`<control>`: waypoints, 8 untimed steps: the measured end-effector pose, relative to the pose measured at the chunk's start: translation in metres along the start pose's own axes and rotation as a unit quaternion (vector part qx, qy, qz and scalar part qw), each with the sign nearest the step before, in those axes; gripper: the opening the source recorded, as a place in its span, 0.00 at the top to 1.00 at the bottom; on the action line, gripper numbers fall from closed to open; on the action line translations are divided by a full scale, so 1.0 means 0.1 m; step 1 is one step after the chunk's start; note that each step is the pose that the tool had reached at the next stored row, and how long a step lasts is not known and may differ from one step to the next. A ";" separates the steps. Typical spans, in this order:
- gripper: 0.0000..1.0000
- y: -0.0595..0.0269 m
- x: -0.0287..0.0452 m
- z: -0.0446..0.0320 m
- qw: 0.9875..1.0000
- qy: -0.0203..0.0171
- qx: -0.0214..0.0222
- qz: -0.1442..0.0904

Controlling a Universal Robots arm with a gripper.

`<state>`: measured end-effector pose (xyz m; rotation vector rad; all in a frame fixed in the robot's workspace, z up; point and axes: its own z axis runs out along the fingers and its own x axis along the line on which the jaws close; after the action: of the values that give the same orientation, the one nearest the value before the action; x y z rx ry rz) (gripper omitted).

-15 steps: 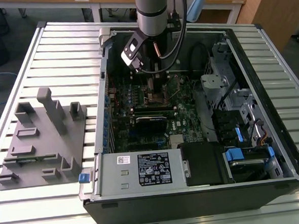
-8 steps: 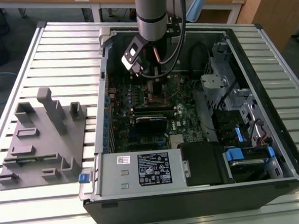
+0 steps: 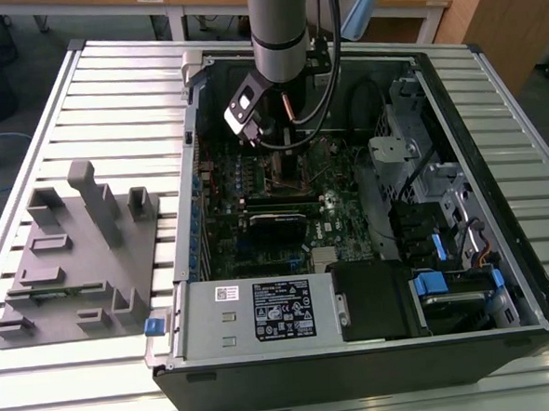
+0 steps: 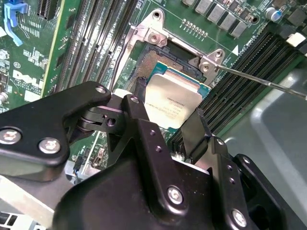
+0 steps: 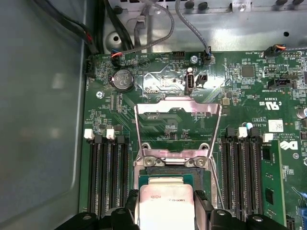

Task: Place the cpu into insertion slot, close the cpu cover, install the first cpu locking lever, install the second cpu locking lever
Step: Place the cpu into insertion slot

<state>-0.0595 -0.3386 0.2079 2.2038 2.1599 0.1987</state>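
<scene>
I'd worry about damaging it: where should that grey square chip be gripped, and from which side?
By two opposite side edges, coming from above the cpu. It is thin and flat, face up over the insertion slot, leaving only its edges free; the gripper has its jaws flanking it that way.

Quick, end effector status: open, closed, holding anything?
The end effector: closed on the cpu, one finger on each of two opposite edges, at the insertion slot.
</scene>
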 end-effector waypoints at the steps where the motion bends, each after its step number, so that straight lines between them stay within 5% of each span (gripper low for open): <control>1: 0.46 0.000 0.000 0.000 1.000 0.000 0.000 0.000; 8: 0.46 0.001 -0.009 0.002 1.000 0.000 0.000 0.000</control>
<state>-0.0594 -0.3395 0.2077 2.2036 2.1603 0.1991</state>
